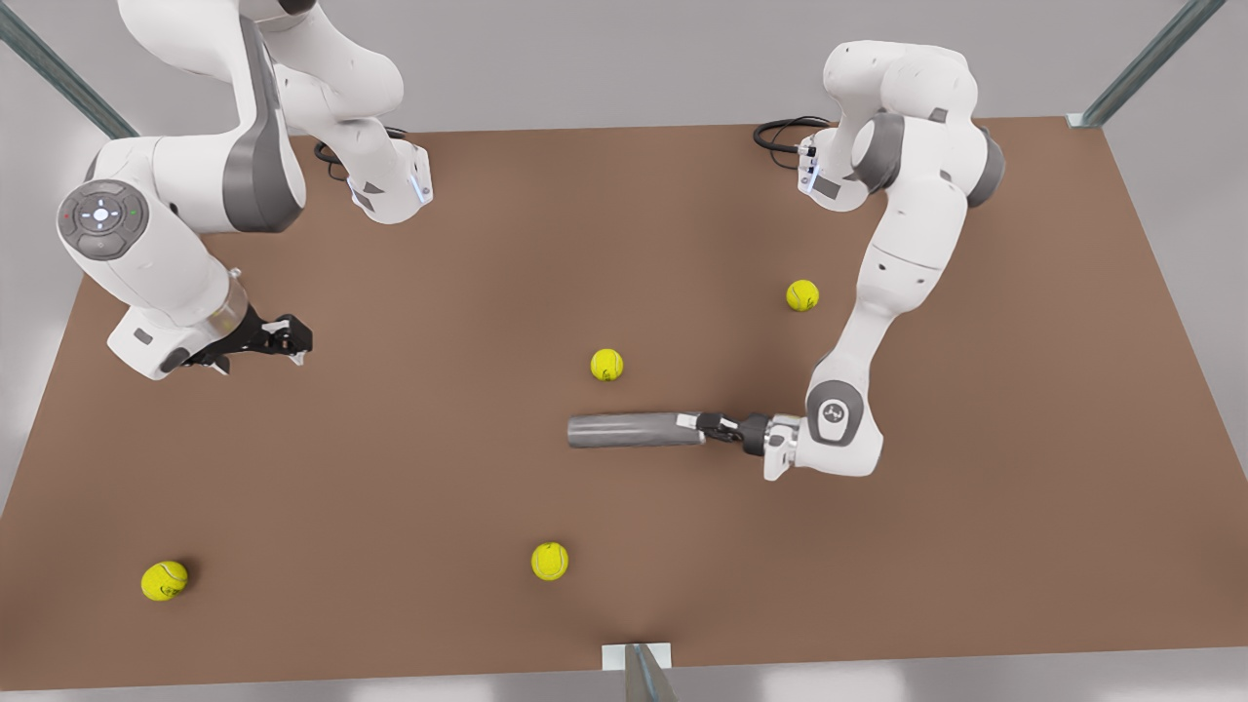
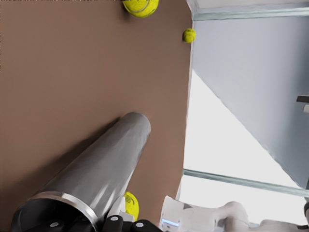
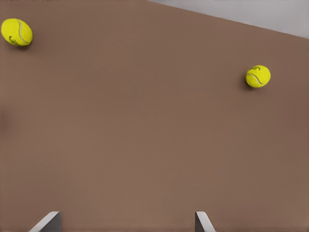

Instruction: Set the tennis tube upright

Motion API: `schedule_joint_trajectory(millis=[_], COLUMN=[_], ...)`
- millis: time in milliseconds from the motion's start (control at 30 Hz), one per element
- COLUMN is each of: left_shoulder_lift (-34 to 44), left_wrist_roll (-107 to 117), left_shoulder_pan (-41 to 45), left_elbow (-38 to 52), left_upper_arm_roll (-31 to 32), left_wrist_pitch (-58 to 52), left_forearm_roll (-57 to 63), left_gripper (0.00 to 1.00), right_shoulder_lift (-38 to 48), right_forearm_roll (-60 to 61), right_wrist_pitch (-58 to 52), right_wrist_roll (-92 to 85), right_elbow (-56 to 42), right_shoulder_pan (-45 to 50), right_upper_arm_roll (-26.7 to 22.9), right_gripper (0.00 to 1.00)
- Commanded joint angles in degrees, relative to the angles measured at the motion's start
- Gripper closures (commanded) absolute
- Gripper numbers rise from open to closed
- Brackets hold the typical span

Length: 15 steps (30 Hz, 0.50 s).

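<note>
Tube position: the tennis tube [image 1: 636, 430] is tilted, its rim end raised off the brown table [image 1: 409, 507], near the middle, its long axis running across the front view from left to right. The silvery rim is at the end toward the front view's right, where the left gripper [image 1: 704, 426] meets it. In the left wrist view the tennis tube [image 2: 91, 181] stretches away from the camera down toward the table, rim end nearest, so the gripper is lined up end-on with the long axis rather than across it.

Left gripper state: the fingers sit at the rim, and dark finger parts show against the tube's open mouth in the left wrist view. Whether they are pinching the rim wall cannot be told from these pictures.

Right gripper [image 1: 278, 336] state: it hangs above the table at the front view's left, well apart from the tube, and waits. In the right wrist view its two fingertips [image 3: 48, 222] stand wide apart with nothing between them; two tennis balls [image 3: 258, 76] lie on the table beyond.

Judgement: the left arm is plainly the nearer and the working one. Standing the tube up calls for swinging the far, closed end about the rim end. A loose hold on the rim risks the tube rolling away.
</note>
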<state>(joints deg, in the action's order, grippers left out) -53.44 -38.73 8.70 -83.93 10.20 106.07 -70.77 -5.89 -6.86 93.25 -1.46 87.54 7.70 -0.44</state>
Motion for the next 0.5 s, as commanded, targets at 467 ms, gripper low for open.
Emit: schedule_joint_trajectory(millis=[467], left_shoulder_lift=[3.4], left_wrist_roll=[1.6], left_shoulder_pan=[0.0], left_elbow=[0.0], left_upper_arm_roll=[-3.1], left_wrist_pitch=[-3.9], left_forearm_roll=[3.0], left_gripper=[0.79], right_shoulder_lift=[-0.2], right_forearm_roll=[-0.1], right_wrist_pitch=[0.0], right_wrist_roll=[0.1], right_elbow=[-0.4], right_shoulder_pan=[-0.1], right_upper_arm_roll=[0.0], right_gripper=[0.0])
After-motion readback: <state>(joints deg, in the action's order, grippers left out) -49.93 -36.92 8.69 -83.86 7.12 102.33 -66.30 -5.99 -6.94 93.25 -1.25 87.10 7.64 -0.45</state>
